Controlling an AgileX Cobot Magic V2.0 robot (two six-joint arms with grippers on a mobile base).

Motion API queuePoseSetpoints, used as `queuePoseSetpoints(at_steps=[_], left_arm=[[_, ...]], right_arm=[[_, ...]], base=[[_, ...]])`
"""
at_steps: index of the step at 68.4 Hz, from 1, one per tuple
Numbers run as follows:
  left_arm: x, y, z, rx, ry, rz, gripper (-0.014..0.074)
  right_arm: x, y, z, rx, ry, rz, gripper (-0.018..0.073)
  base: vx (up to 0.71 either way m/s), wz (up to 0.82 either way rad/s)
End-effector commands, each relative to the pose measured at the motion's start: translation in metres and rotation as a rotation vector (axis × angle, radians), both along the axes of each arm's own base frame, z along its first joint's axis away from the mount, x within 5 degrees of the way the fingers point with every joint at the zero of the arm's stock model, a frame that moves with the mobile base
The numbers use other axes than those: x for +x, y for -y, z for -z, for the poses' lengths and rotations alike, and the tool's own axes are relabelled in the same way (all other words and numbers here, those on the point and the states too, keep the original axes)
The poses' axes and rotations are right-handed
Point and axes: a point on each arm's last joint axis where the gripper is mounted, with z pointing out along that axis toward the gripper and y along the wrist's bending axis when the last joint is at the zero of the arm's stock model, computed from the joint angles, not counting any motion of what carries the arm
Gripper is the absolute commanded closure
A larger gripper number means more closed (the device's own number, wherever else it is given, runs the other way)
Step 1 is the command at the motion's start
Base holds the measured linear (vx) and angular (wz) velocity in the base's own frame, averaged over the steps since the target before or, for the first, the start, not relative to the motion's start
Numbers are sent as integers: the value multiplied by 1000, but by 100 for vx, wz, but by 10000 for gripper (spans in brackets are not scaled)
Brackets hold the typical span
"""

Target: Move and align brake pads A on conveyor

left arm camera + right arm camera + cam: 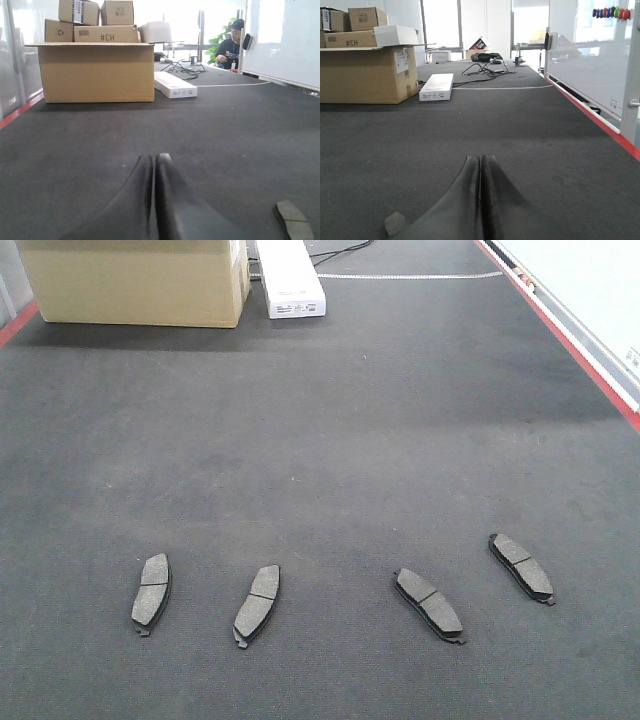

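brake pads lie in a row on the conveyor, left hand and right hand closed, empty

Left gripper: two matte black, smooth fingers tapering to rounded tips. Right gripper: identical black tapered fingers. No cables, screws or markings visible on either.

We see the right gripper w/ fingers pressed together, high over the conveyor. One brake pad pokes out bottom-left. Cardboard box and white box sit far back left; whiteboard on the right.
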Motion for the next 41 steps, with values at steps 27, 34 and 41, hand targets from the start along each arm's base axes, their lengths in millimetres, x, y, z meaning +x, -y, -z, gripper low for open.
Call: queuePoseSetpoints(at_steps=[27,34,41], left_arm=[[-1,0,-2,-20,73,7,602],[-1,0,-2,-20,73,7,602],[-1,0,-2,-20,73,7,602]], right_arm=[[-1,0,-3,-7,69,-2,571],[-1,0,-3,-7,69,-2,571],[-1,0,-3,-7,68,-1,571]], base=[[0,0],[0,0],[0,0]])
